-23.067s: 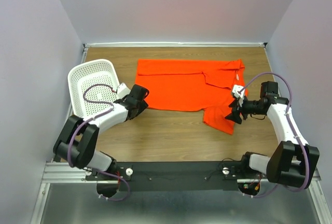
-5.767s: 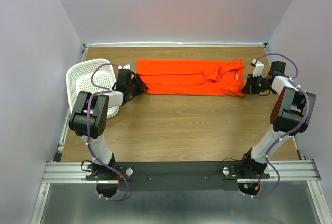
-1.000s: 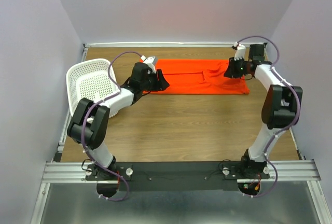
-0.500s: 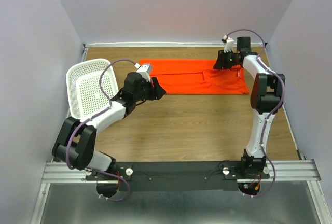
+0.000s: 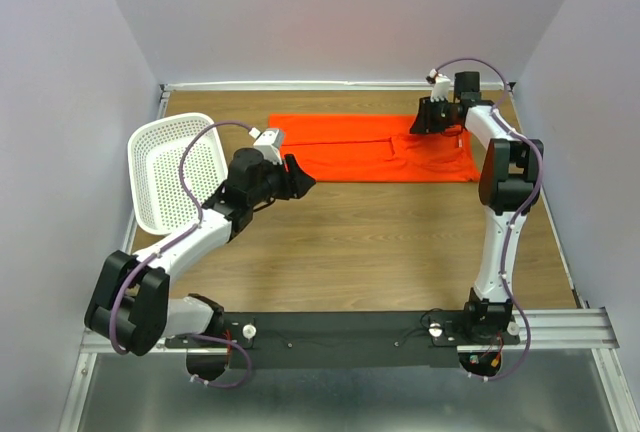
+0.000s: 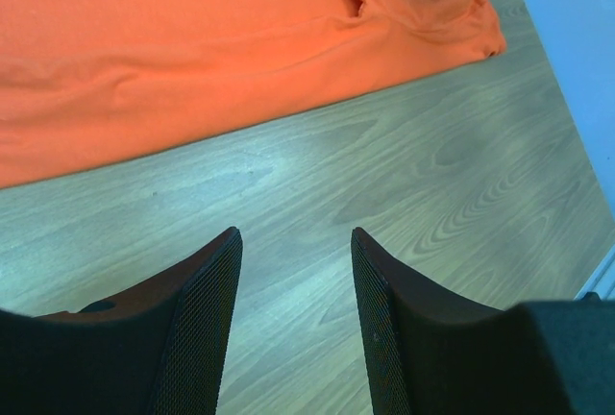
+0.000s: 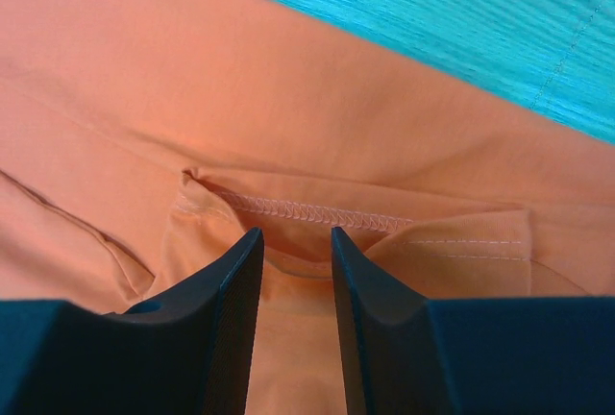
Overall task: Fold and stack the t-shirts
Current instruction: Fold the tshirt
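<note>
The orange-red t-shirt (image 5: 375, 147) lies folded into a long strip across the back of the table. My left gripper (image 5: 302, 178) stands open just off the strip's near left corner. In the left wrist view the left gripper (image 6: 296, 237) has only bare wood between its fingers, with the t-shirt (image 6: 192, 50) lying beyond them. My right gripper (image 5: 422, 122) hovers over the strip's right part. In the right wrist view the right gripper (image 7: 293, 232) is open, its fingers either side of a stitched sleeve hem of the t-shirt (image 7: 317, 98), gripping nothing.
A white perforated basket (image 5: 172, 167) leans tilted at the left edge of the table. Walls close in the back and both sides. Bare wooden tabletop (image 5: 380, 242) stretches between the shirt and the arm bases.
My left gripper has risen and shifted a little away from me and to the right. My right gripper slid left along the shirt and its jaws narrowed.
</note>
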